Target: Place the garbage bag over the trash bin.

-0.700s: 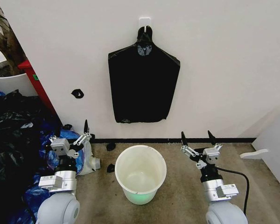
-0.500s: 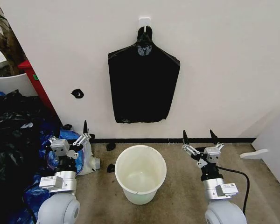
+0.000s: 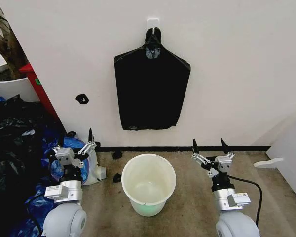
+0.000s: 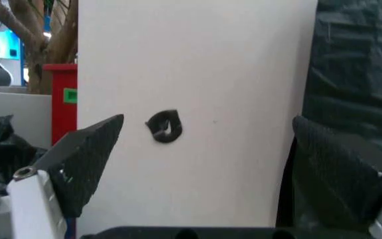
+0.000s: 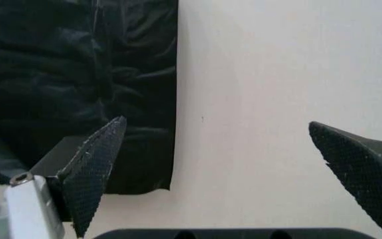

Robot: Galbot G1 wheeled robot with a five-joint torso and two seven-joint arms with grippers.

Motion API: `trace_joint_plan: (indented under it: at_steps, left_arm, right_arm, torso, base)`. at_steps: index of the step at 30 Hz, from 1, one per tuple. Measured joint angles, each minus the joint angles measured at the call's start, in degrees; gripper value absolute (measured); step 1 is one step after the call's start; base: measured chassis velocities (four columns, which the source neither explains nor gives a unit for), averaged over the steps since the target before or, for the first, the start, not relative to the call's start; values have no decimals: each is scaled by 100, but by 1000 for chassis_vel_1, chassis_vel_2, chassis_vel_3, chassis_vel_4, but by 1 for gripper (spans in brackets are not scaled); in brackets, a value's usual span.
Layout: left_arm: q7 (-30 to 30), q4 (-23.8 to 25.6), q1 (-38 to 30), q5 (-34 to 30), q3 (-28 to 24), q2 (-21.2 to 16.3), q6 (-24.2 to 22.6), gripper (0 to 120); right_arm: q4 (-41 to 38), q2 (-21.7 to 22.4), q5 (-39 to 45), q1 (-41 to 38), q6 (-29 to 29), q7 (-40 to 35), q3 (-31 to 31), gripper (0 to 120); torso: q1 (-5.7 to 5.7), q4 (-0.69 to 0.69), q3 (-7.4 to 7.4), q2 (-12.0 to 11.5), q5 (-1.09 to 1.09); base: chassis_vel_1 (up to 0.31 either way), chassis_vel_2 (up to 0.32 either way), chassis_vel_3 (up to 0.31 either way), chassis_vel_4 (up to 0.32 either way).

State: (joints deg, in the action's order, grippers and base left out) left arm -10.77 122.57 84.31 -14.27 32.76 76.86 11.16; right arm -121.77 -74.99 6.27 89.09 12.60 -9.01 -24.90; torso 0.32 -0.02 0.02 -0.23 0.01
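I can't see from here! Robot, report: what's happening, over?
Left pincer and right pincer open, empty, flanking the trash bin. Garbage bag hanging on wall hook. Bin unlined, nothing blocking.

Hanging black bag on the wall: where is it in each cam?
Head: bag hangs mid-wall, above the bin.
Left wrist: bag at the frame edge, across bare wall from the scrap.
Right wrist: bag covers nearly half the frame, its bottom edge visible.
Shared landmark: the white wall behind it.

trash bin (image 3: pixel 148 183) mouth unobstructed, heap of bags (image 3: pixel 15 158) crowding left side
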Motion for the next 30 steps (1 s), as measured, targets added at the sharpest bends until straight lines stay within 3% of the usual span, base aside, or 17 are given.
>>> trace_joint_plan:
  at_steps: [6,14,20,26,28,30]
  left_arm:
    - [80,-2,-98,-210,6,-74,-102,100]
    - [247,257,433,-509,-35,-193,193,100]
    - [464,253,461,-509,-20,-172,308,100]
    - [648,241,527,-380,15,-104,562,100]
    - [692,336,689,-343,29,-93,710,100]
    - [702,400,754,-150,52,-22,776,100]
  right_arm:
    - [143,22,355,20,252,70,-135,100]
    - [372,-153,389,114,610,184,-164,100]
    - [361,-97,78,68,524,-192,-29,100]
    - [-49,66,-280,-39,41,-744,128,100]
    - [-444,258,182,-145,-459,-987,274,100]
    - [-527,615,1521,-496,-612,-876,546,100]
  torso:
    - [0,0,0,0,0]
    - [0,1,0,0,0]
    - [0,0,0,0,1]
    - [0,-1,0,0,0]
    - [0,0,0,0,-1]
    - [0,-1,0,0,1]
  base:
    - [0,0,0,0]
    - [0,0,0,0]
    - [0,0,0,0]
    - [0,0,0,0]
    - [0,0,0,0]
    - [0,0,0,0]
